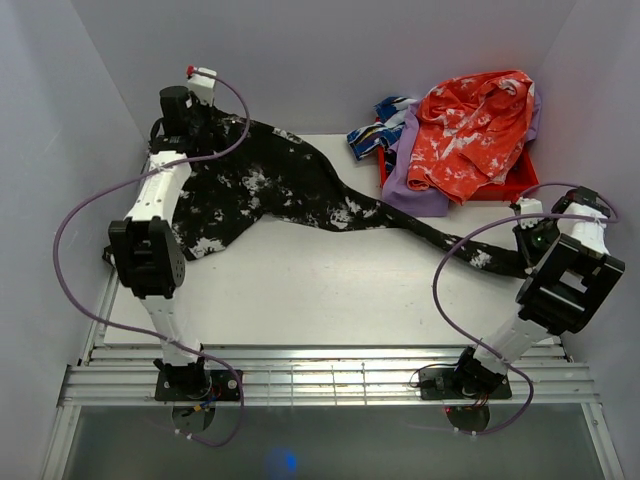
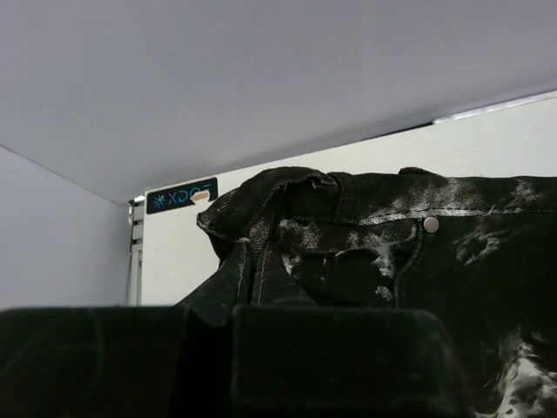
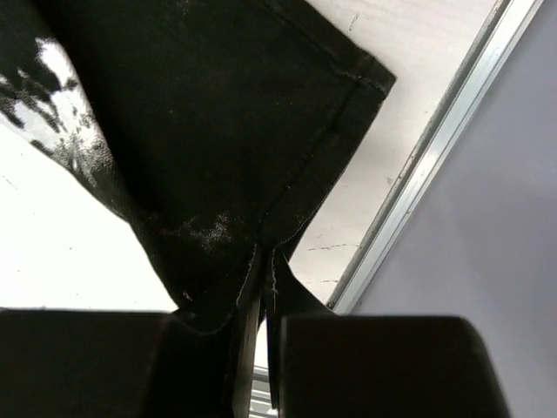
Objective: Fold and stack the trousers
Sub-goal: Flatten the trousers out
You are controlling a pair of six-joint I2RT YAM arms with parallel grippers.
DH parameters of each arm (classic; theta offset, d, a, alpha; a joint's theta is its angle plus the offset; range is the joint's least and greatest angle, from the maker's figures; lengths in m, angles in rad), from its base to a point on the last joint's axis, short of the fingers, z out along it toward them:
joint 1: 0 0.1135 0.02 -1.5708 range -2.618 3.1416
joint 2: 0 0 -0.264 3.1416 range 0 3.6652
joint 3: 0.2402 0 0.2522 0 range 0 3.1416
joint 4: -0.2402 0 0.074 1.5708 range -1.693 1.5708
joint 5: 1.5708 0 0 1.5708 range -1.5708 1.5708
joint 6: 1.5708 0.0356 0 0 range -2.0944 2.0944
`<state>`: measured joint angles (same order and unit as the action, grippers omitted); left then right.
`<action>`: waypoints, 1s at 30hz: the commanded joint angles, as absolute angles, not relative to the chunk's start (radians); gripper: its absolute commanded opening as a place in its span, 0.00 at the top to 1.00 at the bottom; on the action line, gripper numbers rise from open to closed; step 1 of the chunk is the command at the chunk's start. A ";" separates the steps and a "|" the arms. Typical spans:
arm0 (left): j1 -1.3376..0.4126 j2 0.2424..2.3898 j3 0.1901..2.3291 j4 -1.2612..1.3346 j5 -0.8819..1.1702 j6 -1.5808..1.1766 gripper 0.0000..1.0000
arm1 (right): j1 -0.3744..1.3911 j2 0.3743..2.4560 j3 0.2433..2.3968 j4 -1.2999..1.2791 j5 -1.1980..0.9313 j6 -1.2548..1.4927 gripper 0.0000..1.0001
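Evidently, the left gripper [image 2: 228, 320] pinched the waistband [image 2: 348, 187] of the black jeans [image 1: 270, 185] and the right gripper [image 3: 265, 331] clamped a leg hem [image 3: 348, 96], holding them stretched for folding.

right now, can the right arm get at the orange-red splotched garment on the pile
Probably not yet: the right fingers are shut on the black white-splattered trousers. The orange-red garment lies close by, uncovered on top.

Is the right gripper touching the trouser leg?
Touching. The right wrist view shows the right gripper shut on the trouser leg, pinching its hem edge.
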<state>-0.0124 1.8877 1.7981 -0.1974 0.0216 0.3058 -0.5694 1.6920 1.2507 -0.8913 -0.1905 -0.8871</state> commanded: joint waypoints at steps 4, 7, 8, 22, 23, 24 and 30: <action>-0.002 2.153 2.044 -0.156 -0.046 0.327 0.69 | -0.555 1.790 1.405 -1.028 -0.268 -0.833 0.62; -0.002 2.304 2.313 -0.320 -0.075 0.337 0.29 | -0.548 1.778 1.430 -1.057 -0.319 -0.818 0.38; -0.002 2.328 2.426 -0.371 -0.078 0.347 0.26 | -0.542 1.772 1.433 -1.075 -0.328 -0.815 0.29; 0.308 1.705 1.613 -0.880 0.190 0.617 0.17 | -0.255 1.545 1.362 -1.071 -0.469 -0.750 0.02; 0.325 1.653 1.568 -0.896 0.201 0.656 0.17 | -0.218 1.539 1.382 -1.054 -0.483 -0.724 0.02; 0.339 1.626 1.518 -0.900 0.193 0.672 0.18 | -0.145 1.536 1.396 -1.031 -0.515 -0.694 0.02; 0.364 1.513 1.204 -0.802 0.053 0.774 0.17 | 0.079 1.688 1.639 -0.974 -0.621 -0.503 0.04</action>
